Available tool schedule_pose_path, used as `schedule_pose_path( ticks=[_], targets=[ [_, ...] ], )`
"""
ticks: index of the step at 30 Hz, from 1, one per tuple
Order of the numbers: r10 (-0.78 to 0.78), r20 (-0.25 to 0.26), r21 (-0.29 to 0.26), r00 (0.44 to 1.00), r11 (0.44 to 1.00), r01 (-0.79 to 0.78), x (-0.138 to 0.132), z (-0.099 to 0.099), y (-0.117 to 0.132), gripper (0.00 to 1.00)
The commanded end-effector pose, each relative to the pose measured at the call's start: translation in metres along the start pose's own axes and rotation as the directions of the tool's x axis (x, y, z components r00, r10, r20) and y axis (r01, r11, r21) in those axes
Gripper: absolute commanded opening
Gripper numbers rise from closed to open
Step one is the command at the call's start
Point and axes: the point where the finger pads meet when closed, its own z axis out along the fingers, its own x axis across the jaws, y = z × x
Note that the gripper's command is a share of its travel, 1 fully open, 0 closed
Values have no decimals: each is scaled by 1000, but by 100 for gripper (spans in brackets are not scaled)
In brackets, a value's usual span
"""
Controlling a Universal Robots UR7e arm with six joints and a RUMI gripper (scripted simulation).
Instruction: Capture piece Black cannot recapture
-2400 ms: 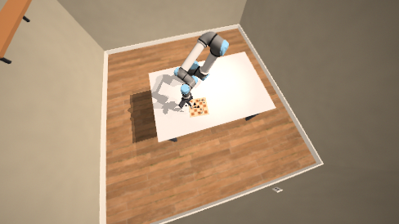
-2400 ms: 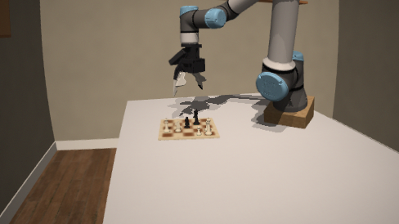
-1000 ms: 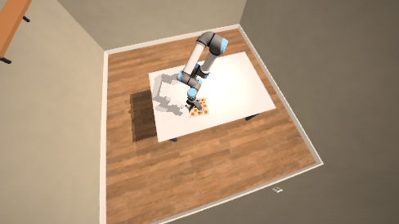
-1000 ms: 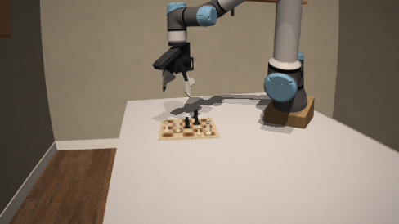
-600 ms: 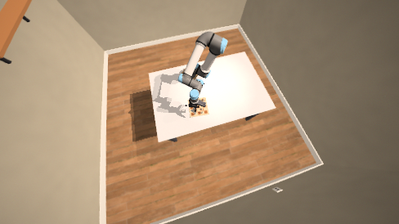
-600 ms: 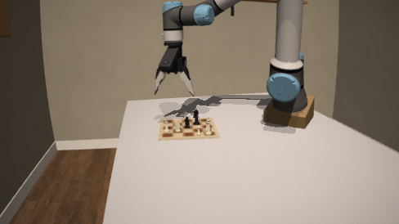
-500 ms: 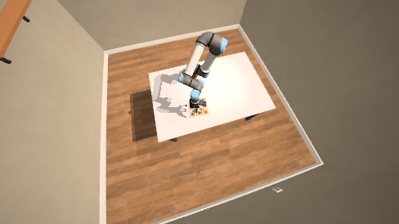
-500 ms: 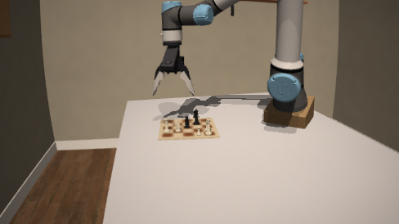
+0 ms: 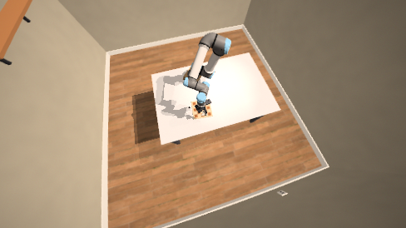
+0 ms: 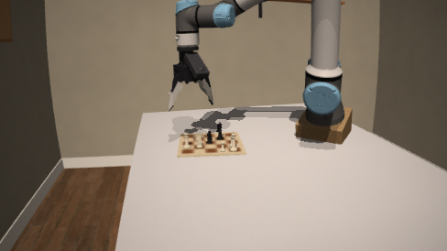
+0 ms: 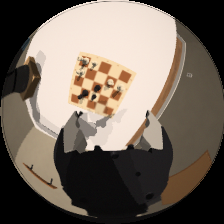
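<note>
The chessboard [image 10: 206, 155] [image 11: 131, 75] lies on the table. A tall black piece [image 10: 220, 132] [image 11: 83, 94] and a shorter black piece [image 10: 209, 137] [image 11: 97, 88] stand on it; a small dark shape beside them in the wrist view is unclear. Two white pieces stand on the side away from the robot base, one nearer the blacks [image 10: 200, 141] [image 11: 110, 83], one further out [image 10: 186, 141] [image 11: 119, 90]. A small white piece [image 10: 223, 147] [image 11: 93, 65] and a tall one [image 10: 234, 143] stand towards the base. A small dark piece [image 9: 189, 107] is off the board. My gripper [image 10: 191, 106] [image 11: 112, 110] is open and empty, high above.
Another white piece [image 11: 80, 73] stands behind the tall white one. The arm's base stands on a wooden block [image 10: 321, 132] on the same white table [image 9: 237, 86] [image 10: 293, 190]. Arm shadows fall beside the board. Square letters and numbers are too small to read.
</note>
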Motion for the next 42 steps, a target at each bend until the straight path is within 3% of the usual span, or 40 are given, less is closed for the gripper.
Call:
schedule_pose_path(
  ticks=[1, 9, 11, 22, 26, 28, 42],
  targets=[
    [-217, -6, 8, 976, 976, 217, 6, -1, -5, 100],
    [-493, -9, 6, 870, 870, 493, 13, -2, -12, 100],
    [-493, -9, 6, 870, 870, 493, 13, -2, -12, 100],
    [-744, -13, 2, 668, 668, 744, 22, -4, -19, 100],
    [-802, -13, 1, 597, 598, 802, 25, -4, -21, 100],
    [-802, -13, 1, 597, 598, 802, 25, -4, -21, 100],
    [-908, -15, -3, 418, 418, 908, 32, -5, -25, 100]
  ],
)
